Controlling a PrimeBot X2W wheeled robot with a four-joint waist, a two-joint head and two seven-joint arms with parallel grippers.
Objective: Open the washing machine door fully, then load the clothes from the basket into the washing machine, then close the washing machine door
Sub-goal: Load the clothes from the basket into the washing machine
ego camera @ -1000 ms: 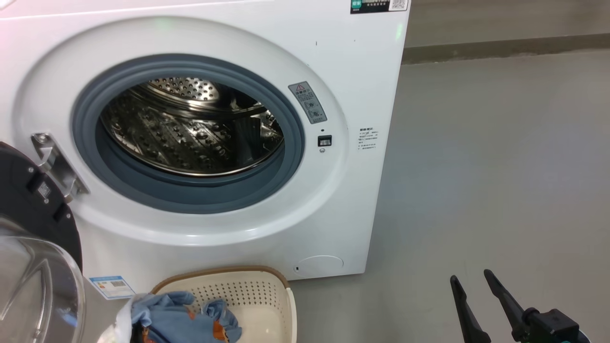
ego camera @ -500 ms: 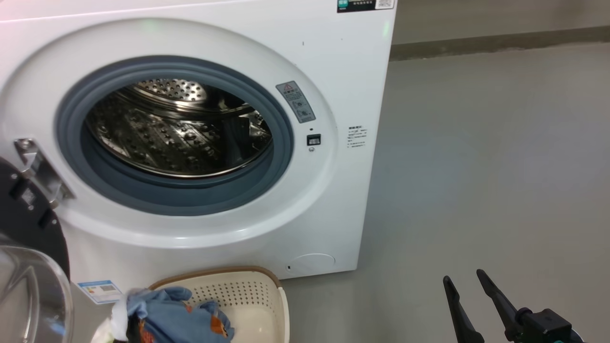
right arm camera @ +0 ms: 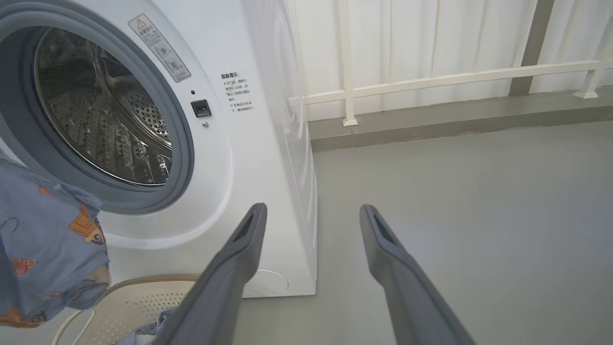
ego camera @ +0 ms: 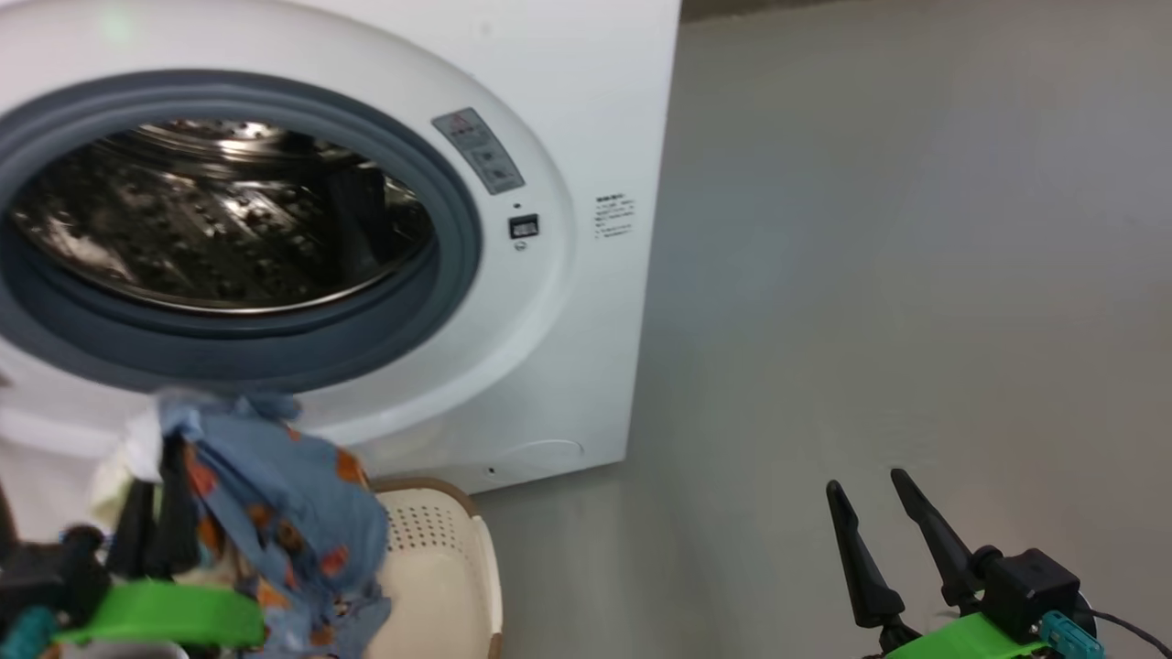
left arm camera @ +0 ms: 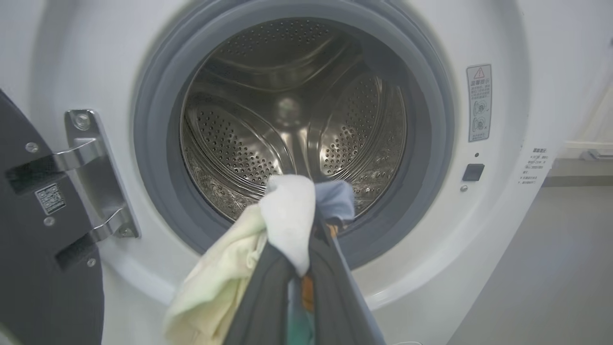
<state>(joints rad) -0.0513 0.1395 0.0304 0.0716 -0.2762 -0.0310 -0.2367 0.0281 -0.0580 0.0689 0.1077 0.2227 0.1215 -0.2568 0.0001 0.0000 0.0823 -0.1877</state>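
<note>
Has raised the soft blue printed, white and cream clothes (ego camera: 275, 513) up from the small cream perforated plastic basket (ego camera: 449, 567) since a second ago. Clamps them now in the left gripper (ego camera: 156, 485), before the grey rubber gasket (left arm camera: 392, 230) of the big white front-loading washing machine (ego camera: 586, 110). Holds the right gripper (ego camera: 865, 480) spread wide, empty, above the grey floor (ego camera: 916, 275). Leaves the glossy black-rimmed round door (left arm camera: 28, 268) swung open at left

The washing machine (ego camera: 595, 91) has a smooth, glossy white shell, a shiny perforated steel drum (left arm camera: 249, 143), a matt grey rubber gasket (left arm camera: 153, 143) and a polished metal hinge (left arm camera: 96, 158), while the clothes (ego camera: 284, 513) are soft printed cloth and the basket (ego camera: 449, 567) smooth cream plastic.
</note>
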